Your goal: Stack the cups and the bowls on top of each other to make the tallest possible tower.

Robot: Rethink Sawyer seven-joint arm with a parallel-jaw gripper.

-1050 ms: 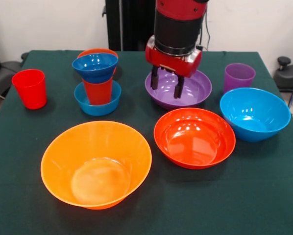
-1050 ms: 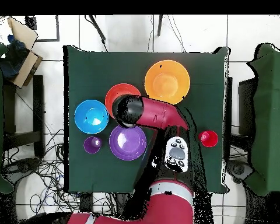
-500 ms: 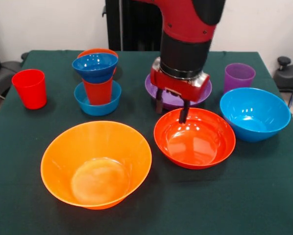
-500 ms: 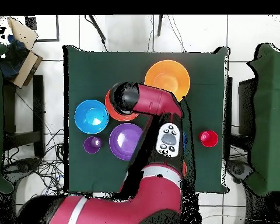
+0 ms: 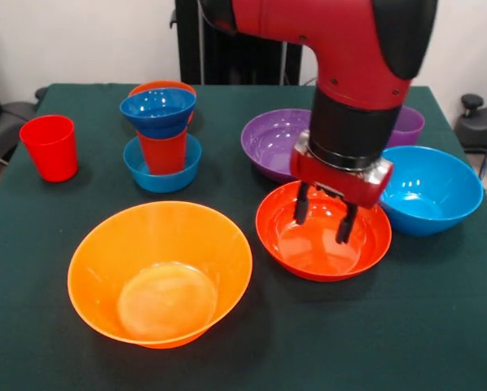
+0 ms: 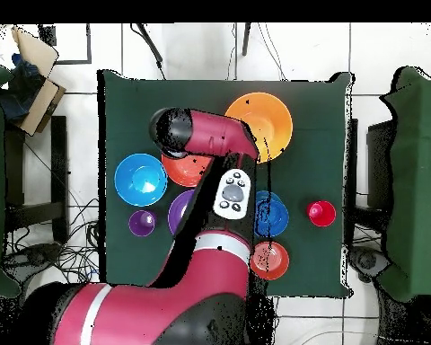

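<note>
My gripper (image 5: 323,215) is open and empty, its fingertips (image 5: 344,228) hanging just over the inside of the red-orange bowl (image 5: 309,248). The big yellow-orange bowl (image 5: 160,273) sits near the front left. The purple bowl (image 5: 269,142) lies behind the gripper, and the large light blue bowl (image 5: 432,189) is to its right. A purple cup (image 5: 411,124) peeks out behind the arm. At the back left, a small light blue bowl (image 5: 150,177) holds an orange-red cup (image 5: 163,152) topped by a dark blue bowl (image 5: 158,112). A small orange bowl (image 5: 162,85) stands behind them. The red cup (image 5: 50,147) stands alone at the far left.
From overhead, the arm (image 6: 210,144) covers the middle of the green table (image 6: 120,99), hiding much of the red-orange bowl (image 6: 185,171) and the purple bowl (image 6: 177,212). Other green tables flank the table. Cables lie on the floor around it.
The gripper has moved from over the purple bowl toward the table's front, and now hangs over the red-orange bowl. It stayed open. No bowl or cup has moved.
</note>
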